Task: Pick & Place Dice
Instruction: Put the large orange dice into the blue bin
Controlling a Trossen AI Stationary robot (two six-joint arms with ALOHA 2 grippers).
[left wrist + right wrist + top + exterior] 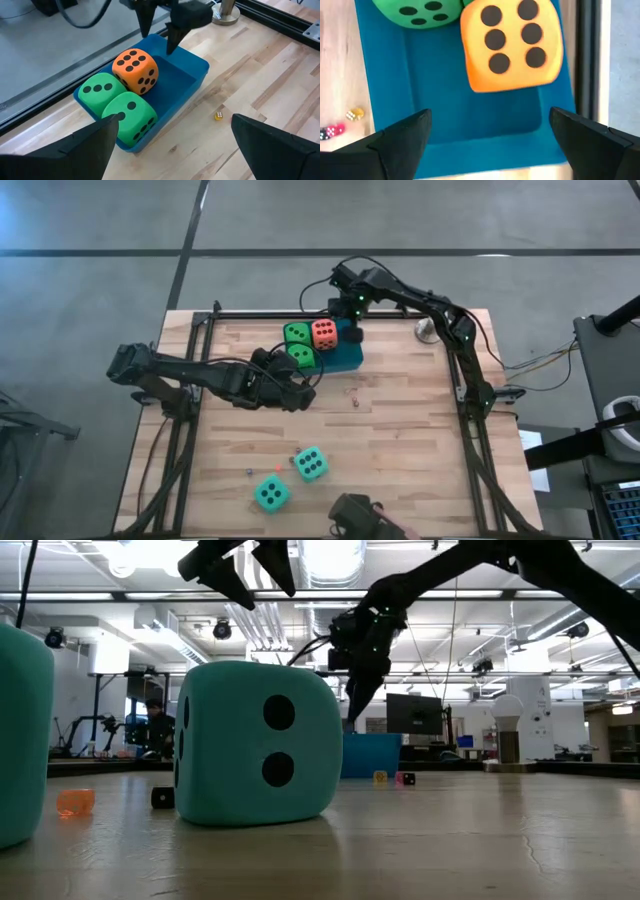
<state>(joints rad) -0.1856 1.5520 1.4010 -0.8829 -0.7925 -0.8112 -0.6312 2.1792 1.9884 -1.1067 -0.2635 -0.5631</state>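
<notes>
The blue tray [348, 358] stands on the table's far middle and holds two green dice [296, 333] [301, 357] and an orange die [324, 333]. The left wrist view shows them as the green pair [102, 89] [131, 115] and the orange die [136, 70], all resting on the tray's floor. Two teal dice [311, 464] [271, 494] lie on the table near its front edge. My right gripper [490, 112] hangs open, pointing down over the tray's free end [470, 120], beside the orange die [512, 42]. My left gripper [175, 120] is open, raised on the tray's near side.
A white ball on a metal stand [428, 330] is at the far right. Tiny dice [352, 395] lie on the wood near the tray, and more small bits [250, 472] lie by the teal dice. A dark device [355, 515] sits at the front edge.
</notes>
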